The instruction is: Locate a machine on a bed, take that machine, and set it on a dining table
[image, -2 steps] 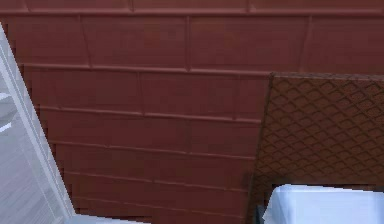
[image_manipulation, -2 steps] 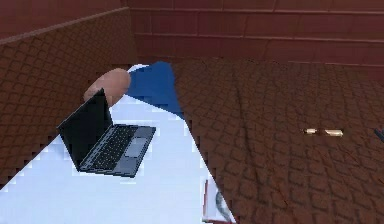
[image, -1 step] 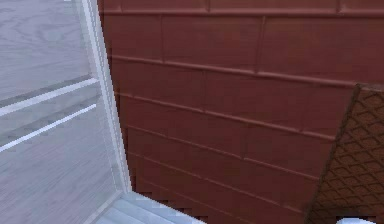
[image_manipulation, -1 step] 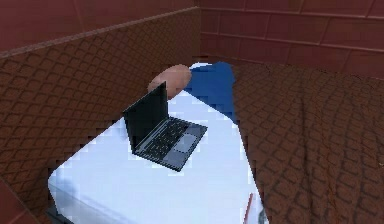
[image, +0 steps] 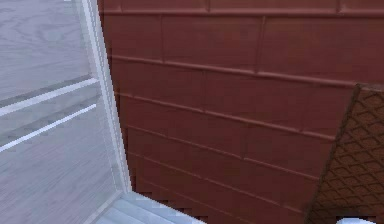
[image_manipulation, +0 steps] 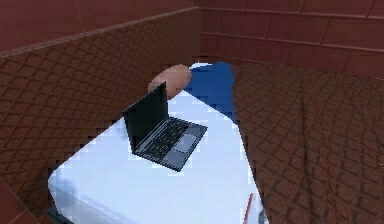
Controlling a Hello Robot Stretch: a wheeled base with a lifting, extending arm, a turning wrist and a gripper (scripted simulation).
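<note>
On bed (image_manipulation: 120, 190), mid white sheet: laptop (image_manipulation: 165, 135), lid up, tilted back. Dark grey casing, black screen, black keys, grey palm rest with touchpad. Beyond it, tan pillow (image_manipulation: 173, 78), then blue cover (image_manipulation: 215, 85). Brown lattice floor (image_manipulation: 310, 130) beside bed. Ahead: red-brown panelled wall (image: 230, 100), white boarded panel (image: 50, 100) at forward view's left. Tool state: cannot tell.

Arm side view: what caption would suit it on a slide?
Open dark laptop resting on a white bed with a blue far end, red-brown walls behind.
</note>
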